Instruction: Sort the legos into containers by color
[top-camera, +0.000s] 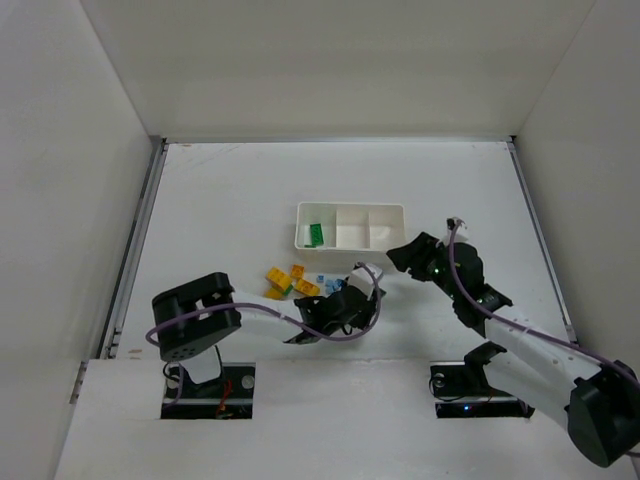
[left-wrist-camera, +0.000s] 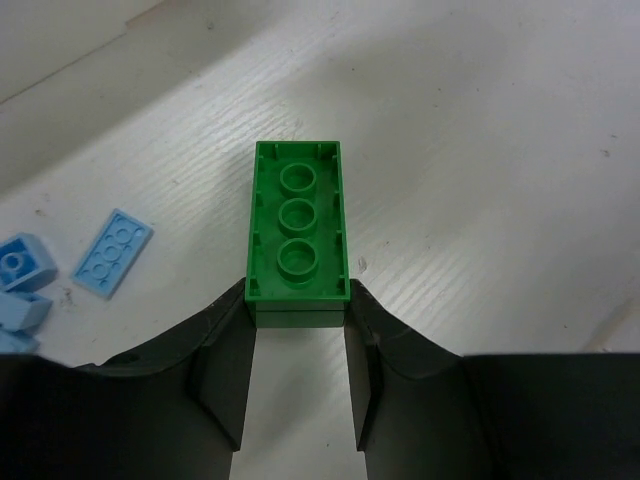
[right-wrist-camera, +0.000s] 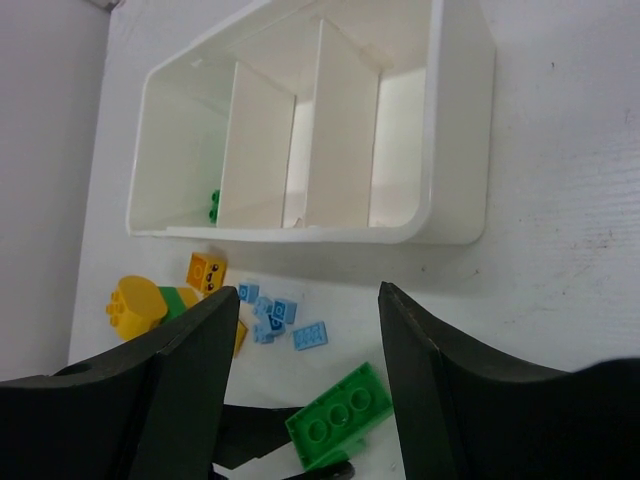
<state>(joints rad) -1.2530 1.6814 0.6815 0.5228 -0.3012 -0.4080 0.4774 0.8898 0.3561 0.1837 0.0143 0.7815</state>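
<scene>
The white painted wooden table (top-camera: 230, 190) carries everything. The left arm (top-camera: 200, 315) stretches from its base toward the right, and the right arm (top-camera: 530, 345) stretches up and left toward the tray.

The shallow white plastic tray (right-wrist-camera: 460, 130), a rectangle with three compartments side by side, stands beyond the middle of the table. In its left compartment lies a small green piece (top-camera: 315, 235).

The right gripper (right-wrist-camera: 305, 295) hangs near the right end of the tray's near wall. Its two black fingers stand well apart and there is nothing between them.

The left gripper (left-wrist-camera: 298, 310) is low over the table, on the near side of the tray. Its jaws press on both long sides of a bright green rectangular plastic brick (left-wrist-camera: 298, 225), at the end nearest the wrist. The brick is turned with its hollow side up, showing three round tubes. I cannot tell if it is lifted off the table.

To the left, in front of the tray's left end, some yellow-orange plastic bricks (top-camera: 285, 280) lie loose, with a little green among them. Between them and the gripped brick lie tiny light blue plastic plates (left-wrist-camera: 112, 252).
</scene>
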